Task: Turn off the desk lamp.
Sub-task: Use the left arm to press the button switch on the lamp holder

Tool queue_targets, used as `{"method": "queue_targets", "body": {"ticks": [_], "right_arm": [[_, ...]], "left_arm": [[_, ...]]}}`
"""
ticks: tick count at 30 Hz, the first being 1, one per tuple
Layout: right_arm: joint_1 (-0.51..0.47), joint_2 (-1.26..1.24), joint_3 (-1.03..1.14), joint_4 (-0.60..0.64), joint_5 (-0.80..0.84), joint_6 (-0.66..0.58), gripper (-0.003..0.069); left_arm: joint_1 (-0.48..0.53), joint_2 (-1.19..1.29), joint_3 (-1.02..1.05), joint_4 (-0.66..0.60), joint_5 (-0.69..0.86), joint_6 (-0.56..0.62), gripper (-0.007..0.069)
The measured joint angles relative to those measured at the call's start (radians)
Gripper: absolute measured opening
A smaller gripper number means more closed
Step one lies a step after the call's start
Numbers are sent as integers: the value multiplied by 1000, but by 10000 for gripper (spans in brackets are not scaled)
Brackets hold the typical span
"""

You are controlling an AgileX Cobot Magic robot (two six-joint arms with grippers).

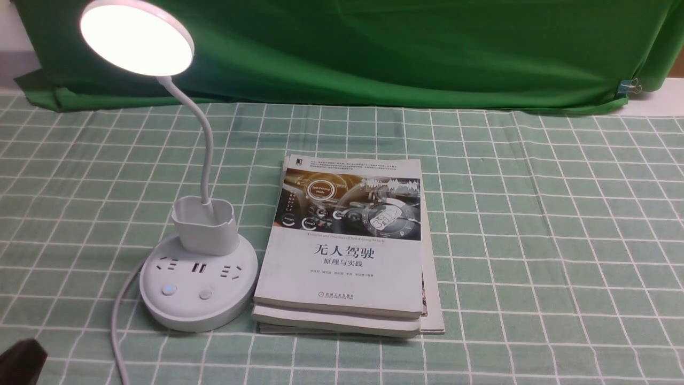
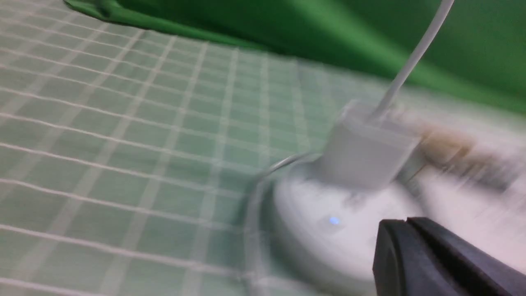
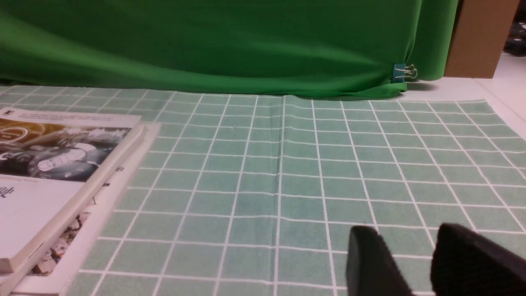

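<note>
The white desk lamp [image 1: 199,278] stands at the left of the checked cloth, its round head [image 1: 137,36] glowing. Its base carries sockets, a button with a blue light [image 1: 169,289] and a plain button [image 1: 205,294]. In the blurred left wrist view the lamp base [image 2: 328,234] and blue light [image 2: 334,220] lie just beyond my left gripper [image 2: 407,222], whose black fingers are pressed together with nothing between them. A dark corner of the left gripper [image 1: 21,361] shows at the front view's lower left, short of the base. My right gripper [image 3: 404,238] hangs open over bare cloth, far from the lamp.
A stack of books [image 1: 347,246] lies right beside the lamp base; its edge [image 3: 61,181] shows in the right wrist view. The lamp's white cord [image 1: 118,321] trails toward the front edge. A green backdrop [image 1: 374,48] hangs behind, held by a clip [image 1: 629,86].
</note>
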Motion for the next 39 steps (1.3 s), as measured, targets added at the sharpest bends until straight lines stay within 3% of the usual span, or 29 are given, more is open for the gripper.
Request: {"method": "queue_targets", "body": {"ticks": [7, 15, 18, 20, 25, 29, 35, 39], "right_arm": [[0, 0, 0, 0, 0, 0, 242], [0, 0, 0, 0, 0, 0, 242], [0, 0, 0, 0, 0, 0, 242], [0, 0, 0, 0, 0, 0, 242], [0, 0, 0, 0, 0, 0, 242], [0, 0, 0, 0, 0, 0, 242], [0, 0, 0, 0, 0, 0, 242], [0, 0, 0, 0, 0, 0, 242]], "left_arm": [[0, 0, 0, -417, -123, -18, 1], [0, 0, -5, -454, -178, -15, 1], [0, 25, -63, -424, -96, -15, 1], [0, 118, -168, -353, 38, -15, 1], [0, 414, -397, -169, 338, -2, 1], [0, 720, -591, -20, 602, 86, 1], [-16, 1055, -739, 57, 685, 135, 1], [-118, 1207, -829, 78, 705, 138, 1]]}}
